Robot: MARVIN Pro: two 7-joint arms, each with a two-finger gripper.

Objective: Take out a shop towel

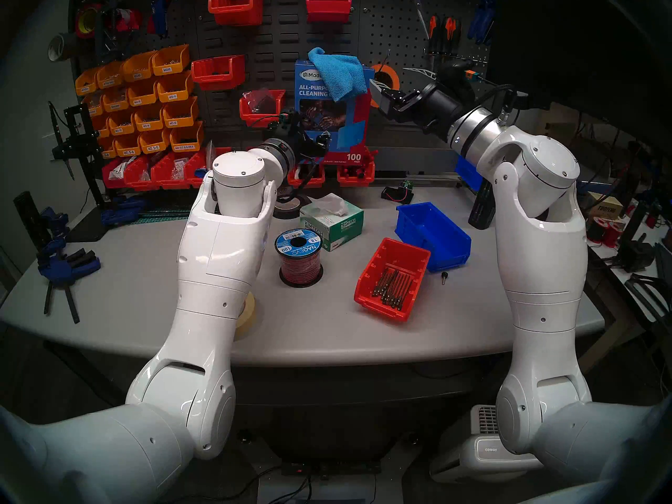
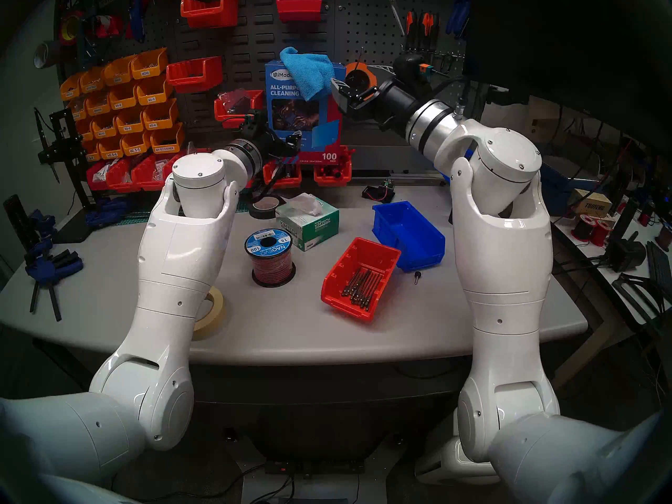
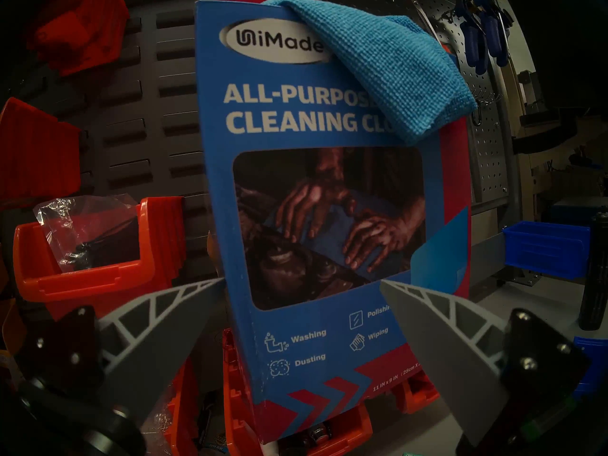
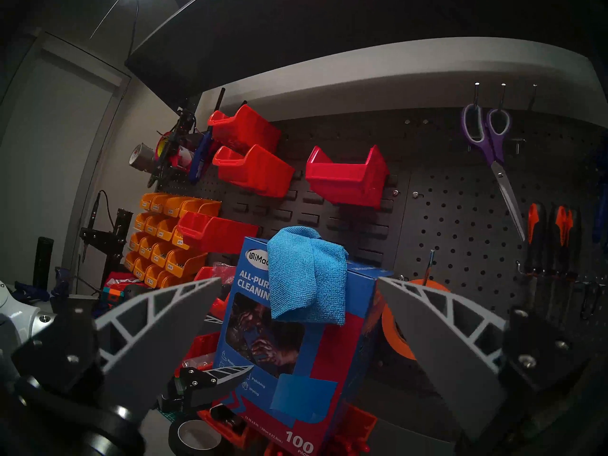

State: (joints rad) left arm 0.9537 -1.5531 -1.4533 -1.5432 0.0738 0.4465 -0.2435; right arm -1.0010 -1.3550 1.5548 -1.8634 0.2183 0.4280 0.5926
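The shop towel (image 1: pixel 338 72), a bright-blue woven cloth, hangs out of the top of an upright blue cardboard box (image 1: pixel 323 110) at the back of the bench, drooping over its front right corner. My right gripper (image 1: pixel 378 88) stands open just right of the towel's hanging end, apart from it. In the right wrist view the towel (image 4: pixel 306 277) sits between the spread fingers (image 4: pixel 184 310). My left gripper (image 3: pixel 301 281) is open low in front of the box (image 3: pixel 296 133), fingers either side of its lower front. The towel (image 3: pixel 394 67) is high above it.
On the grey table stand a Kimtech tissue box (image 1: pixel 332 219), a wire spool (image 1: pixel 300 256), a red bin of bits (image 1: pixel 392 277), a blue bin (image 1: pixel 432 234) and a tape roll (image 1: pixel 247 314). Red bins (image 1: pixel 218 70) and yellow bins (image 1: pixel 145 99) hang on the pegboard behind.
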